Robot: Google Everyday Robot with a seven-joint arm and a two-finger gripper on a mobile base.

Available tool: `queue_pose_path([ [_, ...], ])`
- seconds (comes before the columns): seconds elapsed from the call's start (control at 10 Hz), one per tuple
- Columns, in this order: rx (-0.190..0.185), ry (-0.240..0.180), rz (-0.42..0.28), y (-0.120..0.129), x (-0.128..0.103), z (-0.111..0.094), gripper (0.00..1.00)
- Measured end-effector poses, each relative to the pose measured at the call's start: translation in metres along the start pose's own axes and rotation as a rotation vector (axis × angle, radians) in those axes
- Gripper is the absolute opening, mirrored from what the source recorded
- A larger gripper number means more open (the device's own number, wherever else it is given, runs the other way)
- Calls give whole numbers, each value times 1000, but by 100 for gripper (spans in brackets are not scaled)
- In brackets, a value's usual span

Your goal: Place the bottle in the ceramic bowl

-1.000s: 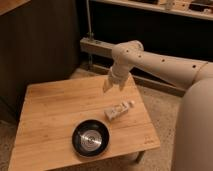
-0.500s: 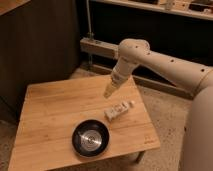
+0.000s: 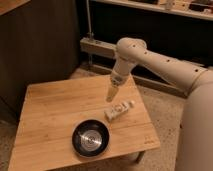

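1. Black and glossy, the ceramic bowl (image 3: 76, 139) sits near the front edge of the wooden table (image 3: 45, 110), its silvery centre showing.
2. The gripper (image 3: 112, 94) hangs above the table's right half, jaws spread and holding nothing, just behind the bottle.
3. The bottle (image 3: 119, 109) lies on its side near the right edge — cap toward that edge, apart from the bowl.
4. The white arm (image 3: 155, 60) reaches in from the right, elbow bent, forearm angled downward.

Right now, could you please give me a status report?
Gripper open, empty, above small whitish bottle. Bottle lies on wooden table, outside round black ceramic bowl. Nothing between them.
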Motion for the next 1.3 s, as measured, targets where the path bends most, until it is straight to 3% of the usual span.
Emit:
queue_pose_path([
  [0.4, 1, 3, -8, 1, 0, 0, 65],
  [0.5, 15, 5, -45, 4, -3, 0, 65],
  [0.7, 23, 15, -197, 11, -11, 3, 65],
  [0.8, 20, 29, -359, 18, -14, 3, 65],
  [1.1, 13, 66, -629, 32, -22, 3, 65],
  [1.3, 11, 81, -738, 37, -25, 2, 65],
])
